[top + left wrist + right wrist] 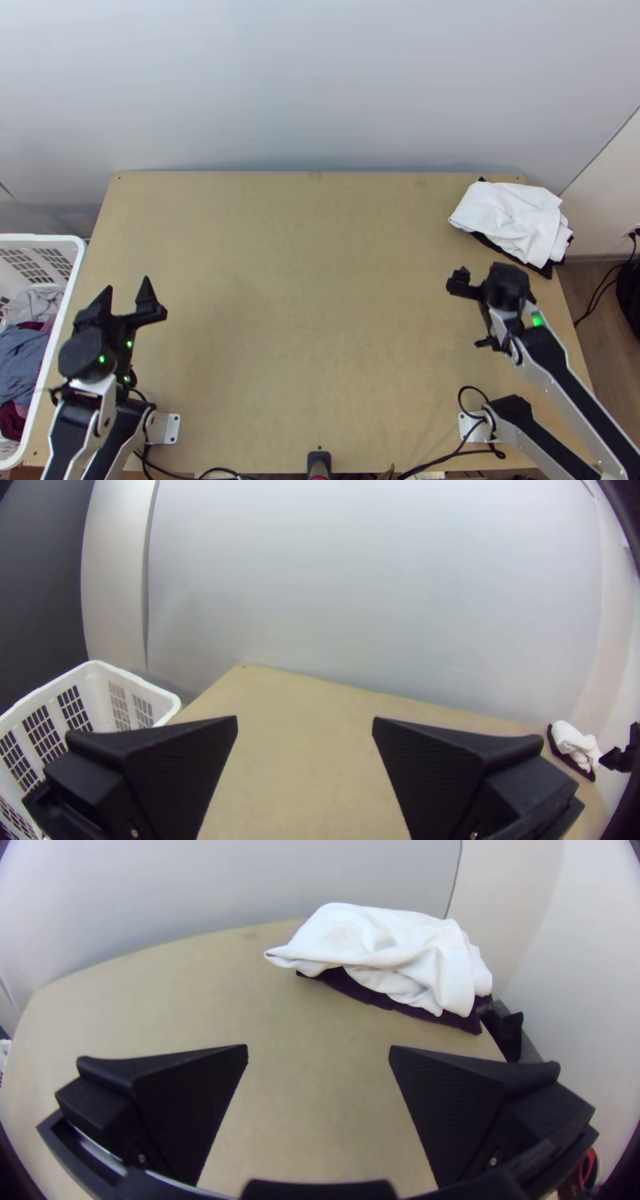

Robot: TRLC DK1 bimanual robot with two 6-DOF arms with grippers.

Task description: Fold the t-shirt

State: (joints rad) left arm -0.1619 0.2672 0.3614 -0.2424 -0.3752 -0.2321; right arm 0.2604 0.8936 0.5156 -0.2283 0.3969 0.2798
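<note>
Top view: the white cloth [508, 216], taken as the t-shirt, lies bunched on the bench [304, 304], just beyond the right gripper [468, 313] and toward the far corner, not touching it. Dark cloth [546, 270] sticks out under it. Left gripper [126, 286] is well apart from the pair, fingers spread, nothing between them. Laundry basket [78, 264] with mixed garments [22, 364] sits beside the left gripper, on its outer side. White cloth should handle light and soft, no stiffness; it'll sag between grips and shouldn't break. The dark layer may drag along if the pinch goes too deep. Which garment the white one really is can't be confirmed: collar, sleeves and hem are lost in the folds.

Left wrist view: left gripper's fingers wide apart, bare bench ahead of them. White cloth is far off past the fingertips, small, probably the same loose heap, with dark edge below. Basket is near this gripper, partly cut off, its contents mostly behind the wall and the finger.

Right wrist view: right gripper's fingers wide apart too, holding nothing. White cloth is ahead of the fingertips, near, thick rumpled folds on top, dark cloth flatter underneath. Best hold looks like the loose pointed corner or a raised top fold, white layer only. Underside and the dark cloth's middle are covered.
</note>
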